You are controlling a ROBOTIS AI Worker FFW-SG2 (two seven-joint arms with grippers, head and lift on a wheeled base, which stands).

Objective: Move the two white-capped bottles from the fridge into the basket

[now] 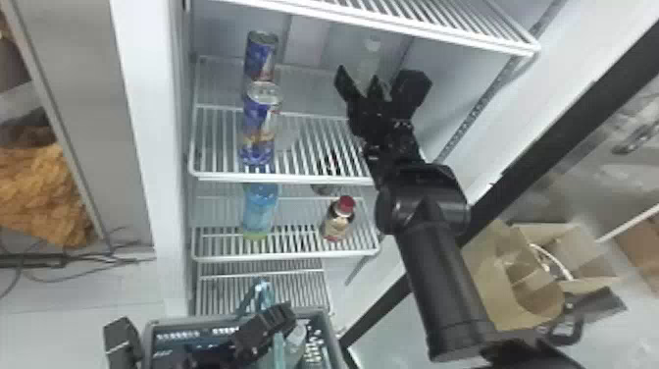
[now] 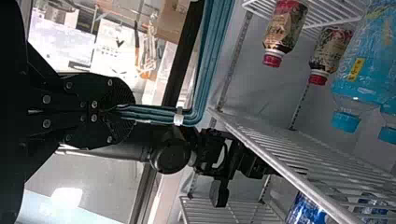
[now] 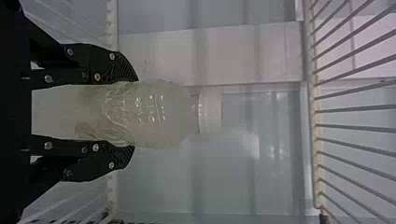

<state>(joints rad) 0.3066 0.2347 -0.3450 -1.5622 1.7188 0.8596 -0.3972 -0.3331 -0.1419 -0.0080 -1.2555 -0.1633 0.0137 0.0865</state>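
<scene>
My right gripper (image 1: 359, 81) is inside the fridge at the upper shelf, holding a clear white-capped bottle (image 1: 371, 56). In the right wrist view the gripper (image 3: 133, 113) is shut on the bottle (image 3: 159, 114), with its cap (image 3: 210, 112) beyond the fingertips. Whether its base touches the shelf is hidden. Low in the head view, my left gripper (image 1: 265, 331) is at the basket (image 1: 166, 324); in the left wrist view this gripper (image 2: 116, 111) is shut on the basket's teal handle (image 2: 201, 79). Another white-capped bottle (image 1: 296, 338) is in the basket.
Two blue cans (image 1: 258, 127) stand at the left of the upper shelf (image 1: 314, 147). Below are a blue bottle (image 1: 260, 211) and a red-capped bottle (image 1: 338, 221). Another wire shelf (image 1: 417, 19) lies overhead. Cardboard boxes (image 1: 519, 275) sit right of the fridge.
</scene>
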